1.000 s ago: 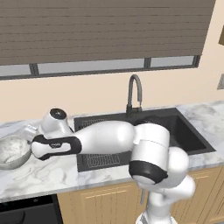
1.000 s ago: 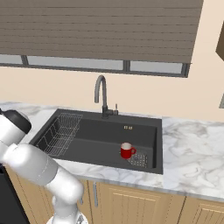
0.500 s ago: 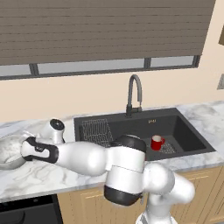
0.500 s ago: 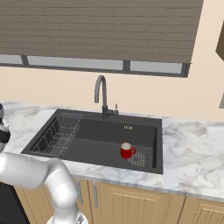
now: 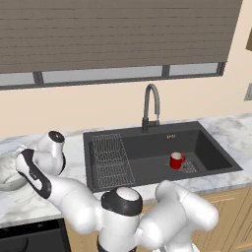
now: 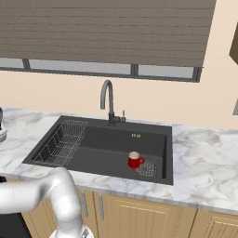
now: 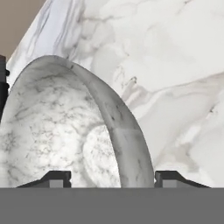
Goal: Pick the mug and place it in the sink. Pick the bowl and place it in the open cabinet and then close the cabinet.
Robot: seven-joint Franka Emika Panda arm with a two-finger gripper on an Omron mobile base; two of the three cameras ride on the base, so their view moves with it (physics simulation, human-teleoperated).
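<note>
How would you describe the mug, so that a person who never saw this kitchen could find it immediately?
Look at the wide black sink set in the marble counter under the window. On its floor, beside the drain grate and away from the wire rack, stands the mug. It is small and red with a white inside, the one bright thing in the dark basin.

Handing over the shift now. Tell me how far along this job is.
Done: the red mug stands in the black sink beside the drain grate. In hand: the gripper straddles the marbled bowl's rim on the counter, one fingertip inside, one outside; the bowl does not look lifted yet. Left: carry the bowl into the open cabinet, then close the cabinet door.
</note>
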